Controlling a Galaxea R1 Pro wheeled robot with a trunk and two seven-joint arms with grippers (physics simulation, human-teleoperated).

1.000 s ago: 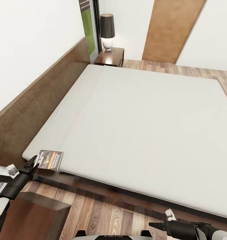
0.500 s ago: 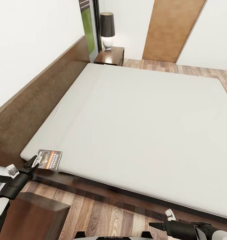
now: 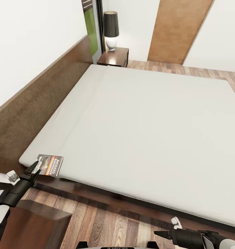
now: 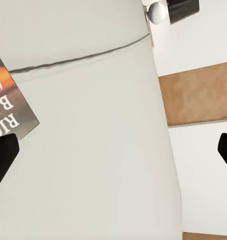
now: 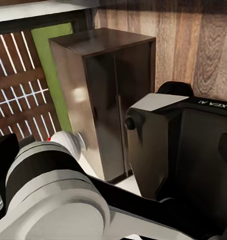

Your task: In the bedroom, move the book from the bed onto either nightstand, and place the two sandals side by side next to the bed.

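The book (image 4: 11, 107) is cut off by the edge of the left wrist view — only one corner with part of its white lettering is seen. In the head view, the bed (image 3: 148, 131) is cropped at the right edge, and the near nightstand (image 3: 34, 224) by the bottom edge. The right gripper (image 3: 157, 234) is seen side-on, so its jaw gap cannot be judged.

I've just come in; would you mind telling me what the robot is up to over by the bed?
The robot is going for the book, which lies flat at the near corner of the bed by the headboard. Its left gripper is open at the book's edge, not yet closed on it. The right gripper hangs low over the floor, holding nothing. A nightstand with a lamp stands at the far side of the bed.
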